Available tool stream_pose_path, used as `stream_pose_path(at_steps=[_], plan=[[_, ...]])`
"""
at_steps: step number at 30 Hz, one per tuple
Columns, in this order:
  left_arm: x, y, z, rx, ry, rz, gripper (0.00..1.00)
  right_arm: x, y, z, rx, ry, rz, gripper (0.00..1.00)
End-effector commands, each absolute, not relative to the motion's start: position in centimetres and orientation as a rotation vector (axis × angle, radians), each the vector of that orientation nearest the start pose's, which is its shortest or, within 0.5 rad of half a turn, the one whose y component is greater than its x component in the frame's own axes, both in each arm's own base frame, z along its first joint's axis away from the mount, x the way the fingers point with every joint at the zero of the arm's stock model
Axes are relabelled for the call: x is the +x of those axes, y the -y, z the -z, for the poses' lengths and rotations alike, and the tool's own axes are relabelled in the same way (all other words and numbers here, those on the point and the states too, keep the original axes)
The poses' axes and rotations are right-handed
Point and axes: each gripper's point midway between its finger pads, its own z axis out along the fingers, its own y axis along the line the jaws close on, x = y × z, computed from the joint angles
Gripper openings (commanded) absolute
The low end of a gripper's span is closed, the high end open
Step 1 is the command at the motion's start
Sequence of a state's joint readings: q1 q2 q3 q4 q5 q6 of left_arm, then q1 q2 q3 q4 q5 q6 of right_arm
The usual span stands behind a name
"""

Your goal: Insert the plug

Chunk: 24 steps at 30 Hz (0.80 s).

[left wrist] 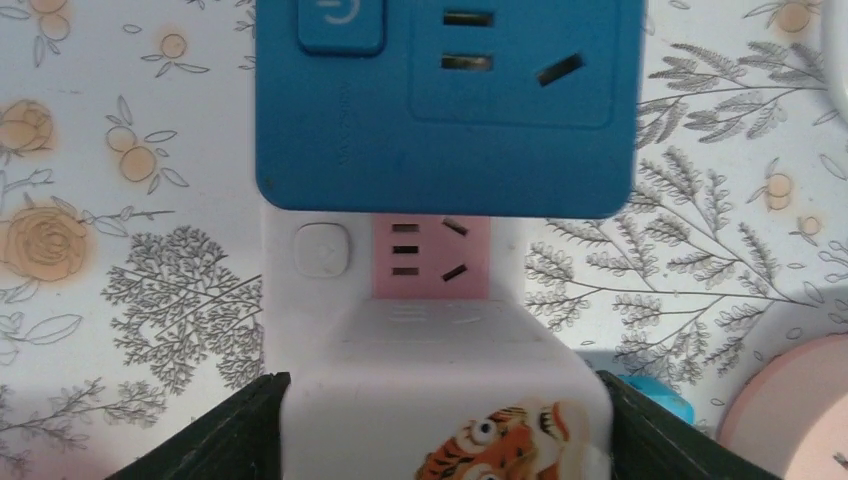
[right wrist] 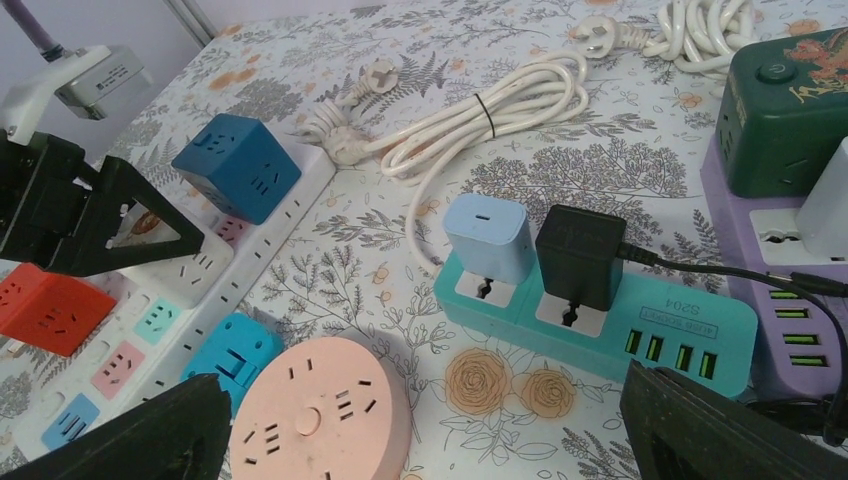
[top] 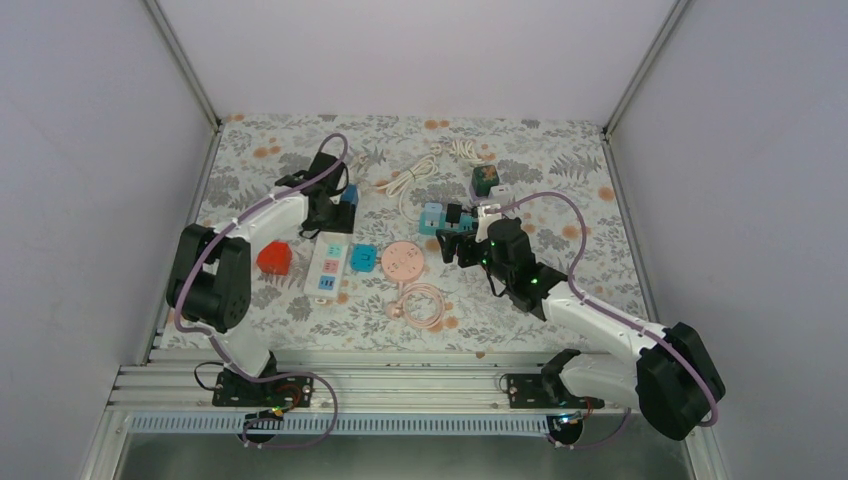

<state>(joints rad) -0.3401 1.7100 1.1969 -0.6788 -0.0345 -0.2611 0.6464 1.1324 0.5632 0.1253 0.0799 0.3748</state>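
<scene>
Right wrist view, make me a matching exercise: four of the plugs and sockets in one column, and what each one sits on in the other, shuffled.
Things:
1. black adapter
2. blue cube socket
3. dark green cube socket
4. round pink socket

Sits on:
A. purple power strip
B. floral tablecloth
C. teal power strip
D. white power strip

Pairs: 1-C, 2-D, 3-A, 4-B.

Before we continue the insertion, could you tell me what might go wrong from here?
The tiger-print adapter in the left tool hides its pins, so it may miss the socket between the pink and green ones. The blue cube near that socket could block it. The white strip, unbraced, might slide.
</scene>
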Motion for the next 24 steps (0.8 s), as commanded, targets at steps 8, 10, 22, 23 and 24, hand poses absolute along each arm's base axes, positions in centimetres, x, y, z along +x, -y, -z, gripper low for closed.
stream_pose_path(at_steps=[8, 10, 22, 23, 24], plan=[[37.6, 7.7, -17.5, -0.134, -2.482, -0.029, 1.0, 31.3, -20.7, -17.2, -0.109, -2.051, -0.591, 1.0], [37.3, 5.3, -17.7, -0.225, -2.42, -0.123, 1.0, 31.2, -21.3, -17.1, -0.127, -2.065, -0.613, 1.0], [32.6, -2.8, -8.7, -0.721, -2.47, -0.114, 1.0, 31.4, -22.0, -15.9, -0.129, -2.136, -0.626, 1.0], [32.3, -2.9, -8.1, -0.721, -2.491, -0.133, 1.0, 31.5, -21.9, -15.9, -0.123, -2.138, -0.622, 1.0], [32.0, -3.1, -7.5, -0.723, -2.511, -0.154, 1.0, 31.5, -21.8, -15.9, -0.121, -2.139, -0.619, 1.0]])
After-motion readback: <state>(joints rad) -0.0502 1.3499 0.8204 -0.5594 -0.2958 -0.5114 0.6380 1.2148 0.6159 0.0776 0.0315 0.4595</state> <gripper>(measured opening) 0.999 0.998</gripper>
